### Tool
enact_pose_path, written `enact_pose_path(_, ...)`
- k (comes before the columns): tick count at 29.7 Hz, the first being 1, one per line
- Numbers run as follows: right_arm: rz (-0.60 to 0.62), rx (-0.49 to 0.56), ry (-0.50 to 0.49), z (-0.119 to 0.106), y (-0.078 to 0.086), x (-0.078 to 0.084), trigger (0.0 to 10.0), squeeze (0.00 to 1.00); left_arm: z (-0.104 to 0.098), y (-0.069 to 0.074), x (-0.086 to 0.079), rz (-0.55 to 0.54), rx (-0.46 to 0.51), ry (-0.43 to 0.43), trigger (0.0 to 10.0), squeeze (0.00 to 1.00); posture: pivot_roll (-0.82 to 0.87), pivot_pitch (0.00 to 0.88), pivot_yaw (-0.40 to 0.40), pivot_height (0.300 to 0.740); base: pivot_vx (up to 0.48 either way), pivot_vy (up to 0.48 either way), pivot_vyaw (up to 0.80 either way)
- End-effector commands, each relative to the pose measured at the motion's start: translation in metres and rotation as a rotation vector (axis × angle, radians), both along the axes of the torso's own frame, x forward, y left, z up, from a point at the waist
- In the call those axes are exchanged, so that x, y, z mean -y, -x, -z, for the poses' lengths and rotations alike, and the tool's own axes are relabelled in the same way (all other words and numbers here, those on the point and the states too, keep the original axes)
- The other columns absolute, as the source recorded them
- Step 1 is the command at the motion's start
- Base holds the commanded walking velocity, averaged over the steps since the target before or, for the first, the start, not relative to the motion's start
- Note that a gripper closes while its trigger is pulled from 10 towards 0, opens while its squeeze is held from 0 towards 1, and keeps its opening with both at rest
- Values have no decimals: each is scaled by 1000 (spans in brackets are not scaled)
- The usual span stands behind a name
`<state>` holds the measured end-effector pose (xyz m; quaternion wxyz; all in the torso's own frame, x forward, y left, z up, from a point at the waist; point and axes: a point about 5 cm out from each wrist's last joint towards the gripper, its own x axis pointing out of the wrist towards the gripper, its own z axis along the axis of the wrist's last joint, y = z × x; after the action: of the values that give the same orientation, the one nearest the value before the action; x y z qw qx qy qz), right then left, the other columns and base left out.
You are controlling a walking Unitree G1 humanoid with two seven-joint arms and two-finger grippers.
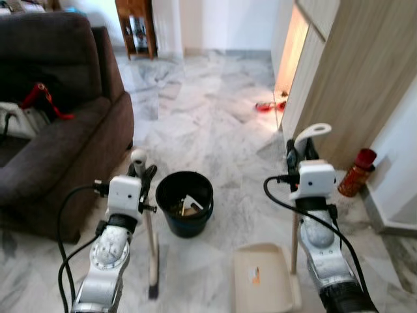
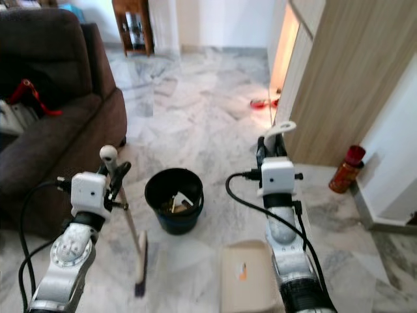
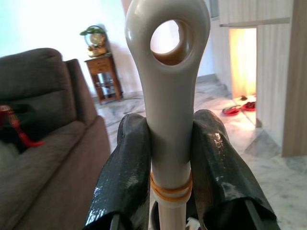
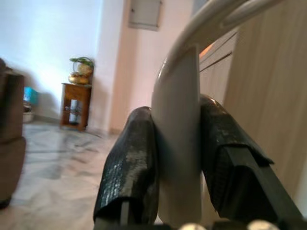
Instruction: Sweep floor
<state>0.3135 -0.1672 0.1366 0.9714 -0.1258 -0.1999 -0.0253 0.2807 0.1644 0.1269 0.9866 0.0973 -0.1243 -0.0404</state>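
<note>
Nearest, cream dustpan (image 1: 264, 279) flat on the marble floor (image 1: 208, 124), just right of and nearer than the black bin (image 1: 185, 202), mouth toward the bin side, ready to take sweepings. Held upright by its long handle (image 1: 310, 134) in the right claw (image 4: 177, 158), both black fingers pressed against the pale stem; high grip probably chosen to keep the pan steady without bending. Left of the bin, broom (image 1: 151, 235) standing nearly upright, bristles on the floor, top knob with hanging hole clamped in the left claw (image 3: 170, 153), fingers closed either side of the shaft. Bin between both tools, scraps already inside. Beyond the bin: brown sofa (image 1: 58, 130) to its left, wooden cabinet (image 1: 352, 78) and red bottle (image 1: 356, 172) to its right, small wooden stand (image 1: 135, 26) farthest back.
</note>
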Motion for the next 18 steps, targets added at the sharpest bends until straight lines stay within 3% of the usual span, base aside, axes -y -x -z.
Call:
enact_pose_path(1, -12, 37, -8, -8, -1, -3, 10000, 0, -5, -4, 0, -2, 31, -24, 10000, 0, -1, 0, 29, 740, 0, 0, 0)
enact_pose_path(11, -8, 20, -7, -7, -1, -1, 10000, 0, -5, -6, 2, 1, 34, -16, 10000, 0, -10, 0, 23, 740, 0, 0, 0)
enact_pose_path(18, -14, -4, -6, -4, -2, -2, 10000, 0, -5, -9, 4, 1, 37, -13, 10000, 0, -7, 0, 20, 740, 0, 0, -800)
